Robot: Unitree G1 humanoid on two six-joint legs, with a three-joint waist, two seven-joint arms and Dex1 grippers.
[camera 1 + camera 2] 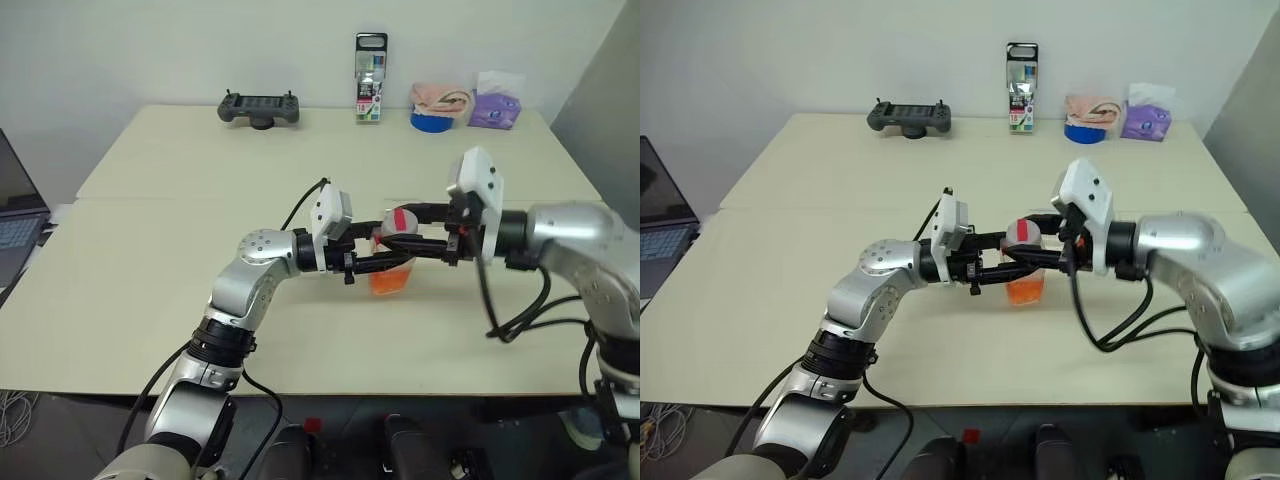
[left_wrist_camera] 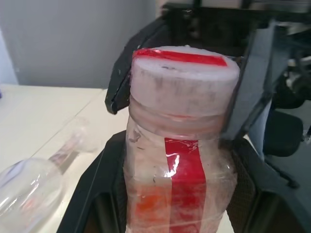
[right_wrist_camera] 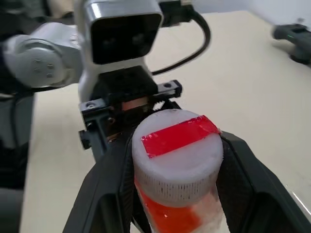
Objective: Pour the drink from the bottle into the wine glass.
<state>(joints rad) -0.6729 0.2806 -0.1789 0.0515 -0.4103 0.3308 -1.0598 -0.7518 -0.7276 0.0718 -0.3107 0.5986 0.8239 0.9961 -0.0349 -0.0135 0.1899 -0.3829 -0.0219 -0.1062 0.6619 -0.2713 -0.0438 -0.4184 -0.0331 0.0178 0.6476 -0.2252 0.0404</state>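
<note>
here the left gripper (image 1: pixel 385 262) is clenched around the body of the small clear plastic bottle (image 1: pixel 392 270) holding translucent orange-red drink (image 1: pixel 390 280). the right gripper (image 3: pixel 172 160) has its black fingers (image 3: pixel 248 179) closed on either side of the white screw cap with a red strip (image 3: pixel 176 141). a clear stemmed wine glass (image 2: pixel 34 179) lies just beside the left jaws.
</note>
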